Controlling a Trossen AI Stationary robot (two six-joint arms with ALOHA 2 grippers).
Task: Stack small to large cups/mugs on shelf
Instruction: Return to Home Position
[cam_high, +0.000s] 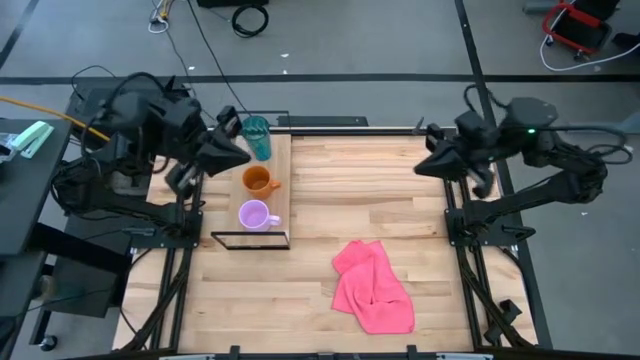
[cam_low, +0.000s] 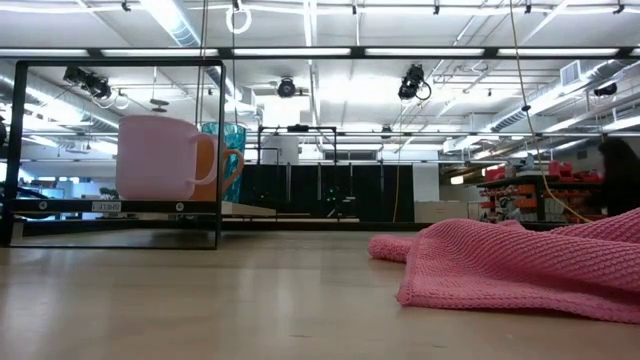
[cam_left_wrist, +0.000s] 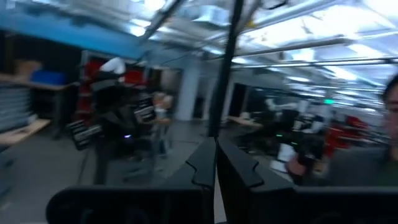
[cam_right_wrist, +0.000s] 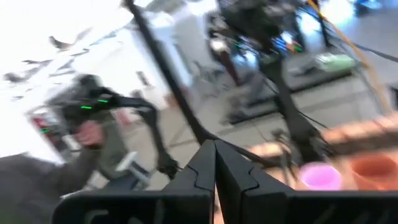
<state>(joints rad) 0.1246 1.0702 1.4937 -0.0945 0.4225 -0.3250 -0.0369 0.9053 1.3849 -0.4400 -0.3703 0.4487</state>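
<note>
On shelf (cam_high: 281, 207) | teal tumbler (cam_high: 257, 136), orange mug (cam_high: 257, 180), lilac mug (cam_high: 253, 215) in row

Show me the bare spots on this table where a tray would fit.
Widest bare stretch: tabletop between shelf and right gripper, up to the pink cloth. Also bare: the corner past the shelf's lilac mug, beside the cloth. Crowded: the shelf, with teal tumbler, orange mug and left gripper overhead.

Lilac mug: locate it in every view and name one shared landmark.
High view: lilac mug at the shelf's end, centre-left.
Low view: left side, on the shelf.
Left wrist view: not in it.
Right wrist view: lower right, blurred.
Landmark: the orange mug beside it.
</note>
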